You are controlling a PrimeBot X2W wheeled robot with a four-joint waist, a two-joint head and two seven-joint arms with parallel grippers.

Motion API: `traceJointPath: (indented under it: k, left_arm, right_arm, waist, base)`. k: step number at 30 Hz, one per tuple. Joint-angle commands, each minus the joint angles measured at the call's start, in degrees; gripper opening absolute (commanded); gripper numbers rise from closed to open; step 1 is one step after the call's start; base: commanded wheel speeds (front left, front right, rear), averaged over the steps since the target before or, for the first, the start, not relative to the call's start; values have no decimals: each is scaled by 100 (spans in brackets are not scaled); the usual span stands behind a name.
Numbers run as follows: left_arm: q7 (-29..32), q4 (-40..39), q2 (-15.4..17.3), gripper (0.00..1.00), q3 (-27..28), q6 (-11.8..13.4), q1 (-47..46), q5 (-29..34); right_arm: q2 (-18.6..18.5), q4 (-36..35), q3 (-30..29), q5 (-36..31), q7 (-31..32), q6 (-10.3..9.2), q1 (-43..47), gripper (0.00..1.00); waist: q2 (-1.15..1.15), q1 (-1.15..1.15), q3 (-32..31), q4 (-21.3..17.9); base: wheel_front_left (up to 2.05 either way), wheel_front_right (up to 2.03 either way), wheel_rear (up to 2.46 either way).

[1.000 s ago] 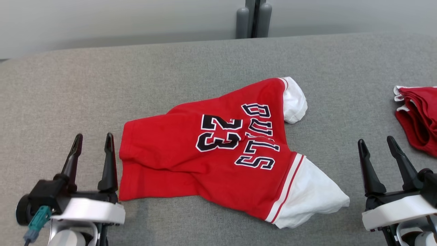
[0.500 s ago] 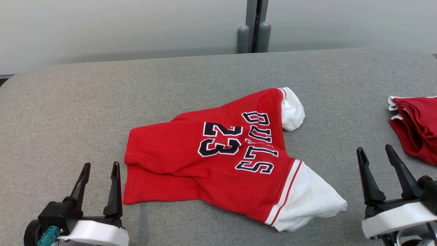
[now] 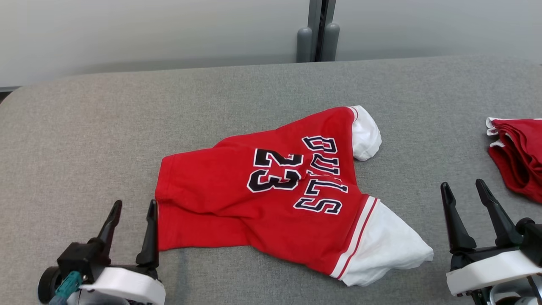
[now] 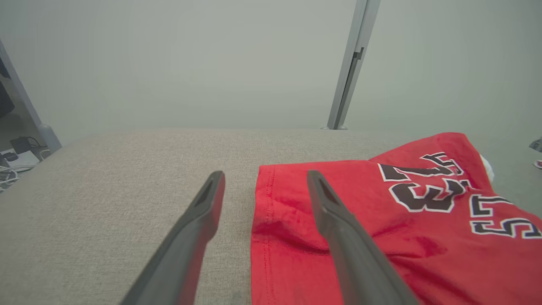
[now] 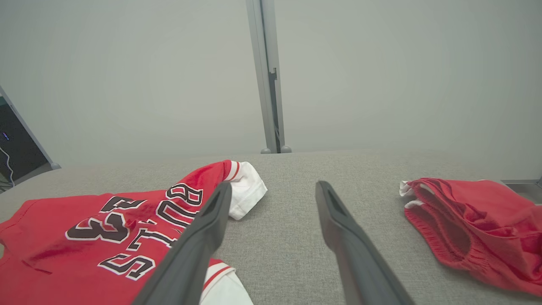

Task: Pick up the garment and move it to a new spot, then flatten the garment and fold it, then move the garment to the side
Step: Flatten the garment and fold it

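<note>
The garment is a red jersey with white sleeves and black "BULLS 23" lettering, lying rumpled in the middle of the grey table. My left gripper stands open at the jersey's left hem, low over the table. In the left wrist view my left gripper straddles that hem, one finger over bare table and the other over the garment. My right gripper is open and empty, to the right of the white sleeve. The right wrist view shows my right gripper over bare table beside the garment.
A second red garment lies bunched at the table's right edge, to the right of my right gripper in the right wrist view. A grey post stands behind the table against a pale wall.
The head camera has shifted a little. My left gripper has drawn back toward the near edge and slightly right, staying at the jersey's hem. Both grippers stay open; the garment lies as before.
</note>
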Motion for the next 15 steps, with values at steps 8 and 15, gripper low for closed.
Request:
traceJointPath:
  k: [8, 15]
  left_arm:
    - [581, 771, -73, 100, -203, -312, -171, -401]
    - [716, 1430, -108, 100, -218, -516, -337, -626]
  right_arm:
    - [29, 116, 126, 72, -56, -1, -133, 100]
    - [43, 219, 125, 69, -115, -1, -180, 100]
  waist:
    - [0, 0, 294, -94]
    - [0, 0, 474, -168]
  base:
    - [0, 0, 0]
    - [0, 0, 0]
